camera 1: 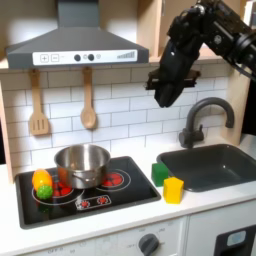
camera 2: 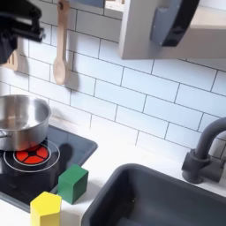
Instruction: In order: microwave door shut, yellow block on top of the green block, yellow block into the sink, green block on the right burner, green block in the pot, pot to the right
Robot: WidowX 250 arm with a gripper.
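We see the tool (camera 1: pixel 168 92) high in the air in front of the tiled wall, well above the sink (camera 1: pixel 210 165) and a little toward the first exterior view's left of the faucet (camera 1: pixel 200 118). It points downward at the end of the black arm (camera 1: pixel 222 35), which comes in from the upper right of the first exterior view. Nothing is held in it, but we cannot tell how far apart its fingers stand, since they read as one dark mass. In the second exterior view a dark blurred part shows at the upper left corner, too unclear for us to name.

Taking the sink as our landmark: the green block (camera 1: pixel 160 172) rests on the white table (camera 1: pixel 120 215) just beside the sink's left rim in the first exterior view, and the yellow block (camera 1: pixel 174 189) stands in front of it, touching or nearly touching it, also next to that rim. Further left of the sink lies the black cooktop, where the pot (camera 1: pixel 82 162) sits mostly over the left ring, its edge reaching toward the right burner (camera 1: pixel 112 180). An orange toy fruit (camera 1: pixel 42 183) and a small green ball lie at the cooktop's far left edge. Above the sink in the second exterior view, the microwave door (camera 2: pixel 175 19) shows its dark window.
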